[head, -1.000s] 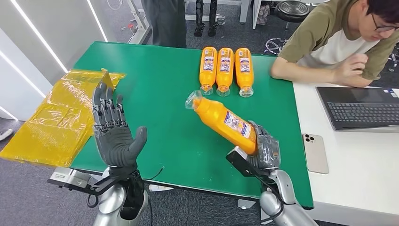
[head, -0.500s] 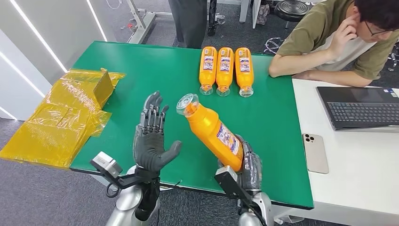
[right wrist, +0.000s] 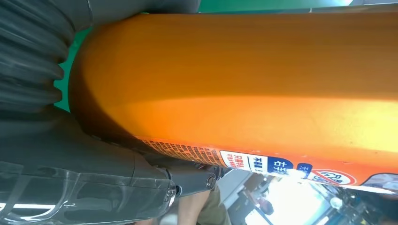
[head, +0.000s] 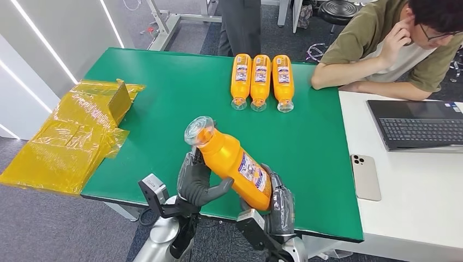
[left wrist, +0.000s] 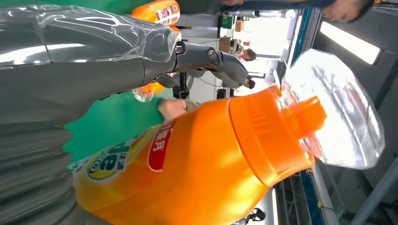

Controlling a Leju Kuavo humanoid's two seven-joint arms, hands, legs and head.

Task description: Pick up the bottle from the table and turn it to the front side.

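Observation:
An orange bottle (head: 235,161) with a clear cap (head: 197,130) is held tilted above the near edge of the green table (head: 158,98), cap up and pointing left. My right hand (head: 278,207) grips its base from below; the right wrist view shows the orange body (right wrist: 244,79) pressed into the palm (right wrist: 70,154). My left hand (head: 197,180) stands against the bottle's upper body, fingers behind it and thumb spread beneath. In the left wrist view the bottle (left wrist: 197,164) lies along the palm with the fingers apart from it. Part of the label faces me.
Three more orange bottles (head: 261,81) lie side by side at the table's far edge. Yellow plastic bags (head: 71,134) hang off the left side. A seated person (head: 393,49), a laptop (head: 417,125) and a phone (head: 365,177) are on the right; another person (head: 240,24) stands behind.
My left hand swung right and down from the table's left part until it met the bottle. My right hand carried the bottle left and toward me, tipping it more upright.

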